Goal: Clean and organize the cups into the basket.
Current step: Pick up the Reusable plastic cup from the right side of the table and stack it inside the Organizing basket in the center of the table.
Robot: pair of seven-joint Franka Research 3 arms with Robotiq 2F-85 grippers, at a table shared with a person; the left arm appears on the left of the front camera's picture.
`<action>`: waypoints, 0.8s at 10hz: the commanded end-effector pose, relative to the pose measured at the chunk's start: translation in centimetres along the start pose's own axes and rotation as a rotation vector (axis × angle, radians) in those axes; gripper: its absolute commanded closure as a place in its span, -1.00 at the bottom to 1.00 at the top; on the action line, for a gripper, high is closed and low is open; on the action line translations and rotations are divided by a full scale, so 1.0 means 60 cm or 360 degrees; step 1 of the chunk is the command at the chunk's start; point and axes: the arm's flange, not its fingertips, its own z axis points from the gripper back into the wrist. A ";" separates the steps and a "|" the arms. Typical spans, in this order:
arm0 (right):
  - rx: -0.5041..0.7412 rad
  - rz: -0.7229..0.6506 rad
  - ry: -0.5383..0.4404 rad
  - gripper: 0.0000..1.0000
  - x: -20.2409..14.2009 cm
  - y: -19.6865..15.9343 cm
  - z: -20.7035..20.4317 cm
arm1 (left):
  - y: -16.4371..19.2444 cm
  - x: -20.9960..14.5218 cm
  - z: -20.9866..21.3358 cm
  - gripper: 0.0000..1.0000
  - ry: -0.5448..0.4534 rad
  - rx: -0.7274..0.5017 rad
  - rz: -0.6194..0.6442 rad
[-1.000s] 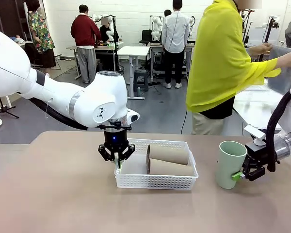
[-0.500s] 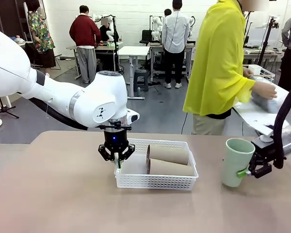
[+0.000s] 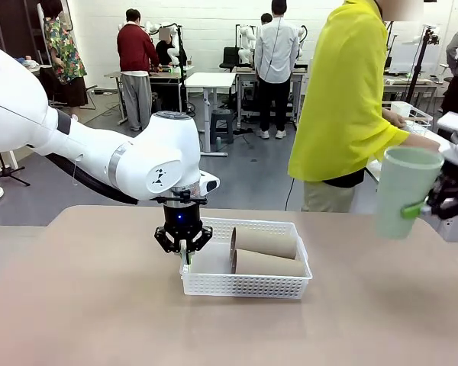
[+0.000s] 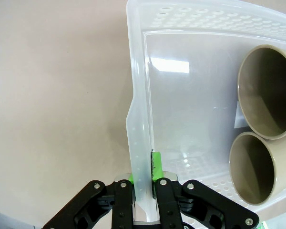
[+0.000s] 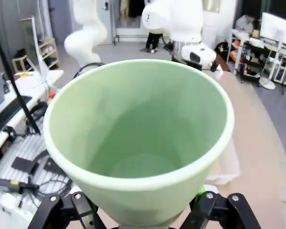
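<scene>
Front view: low centre, the left gripper is clamped on the left wall of the basket, where two brown cups lie side by side. At the right edge, the right gripper pinches the upright green cup low on its side, clear of the table. A second ago it stood on the table.

Left wrist view: the fingers are closed across the basket's wall, with the brown cups at right.

Right wrist view: the jaws hug the green cup's base. The cup looks light, stiff and smooth, and its taper may slip, so hold it low.
</scene>
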 end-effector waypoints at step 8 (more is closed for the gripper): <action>-0.0056 -0.0085 -0.0005 -0.67 0.030 0.011 0.005 | -0.003 0.000 0.005 1.00 -0.0010 -0.0008 0.0002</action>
